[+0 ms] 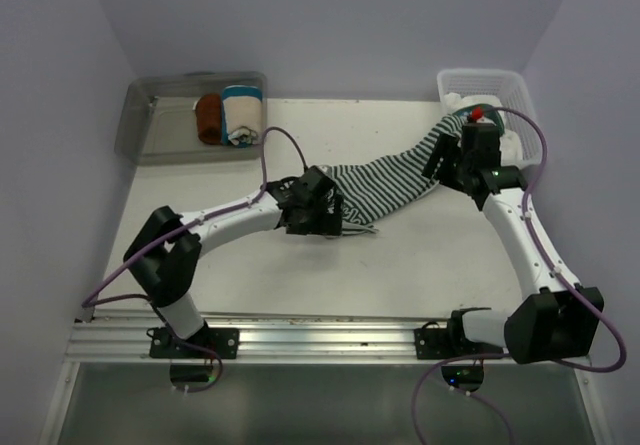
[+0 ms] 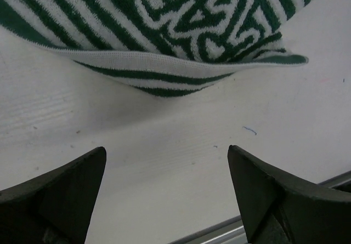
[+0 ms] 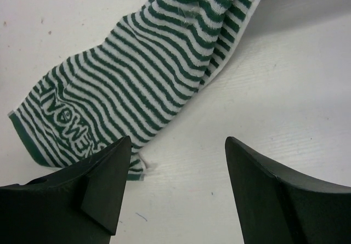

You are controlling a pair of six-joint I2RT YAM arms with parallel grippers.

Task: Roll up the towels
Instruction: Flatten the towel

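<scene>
- While both arms reach out over the table in the top view, the green-and-white striped towel lies stretched diagonally between them, its far end running up to the white basket in the far right corner. The left gripper sits at the towel's near-left end, and the right gripper is over its upper end by the basket.
- Far left, a clear bin holds a brown rolled towel and a white rolled towel, side by side.
- Over to the left wrist: its fingers are spread wide, nothing between them, only bare table below. The towel's hemmed, folded-over edge lies just ahead of the tips, not touching.
- Right wrist now: jaws released here too, wide apart and empty. The striped towel lies flat on the table, lettered end nearest, starting beside the finger at the view's left and running away toward the top right.
</scene>
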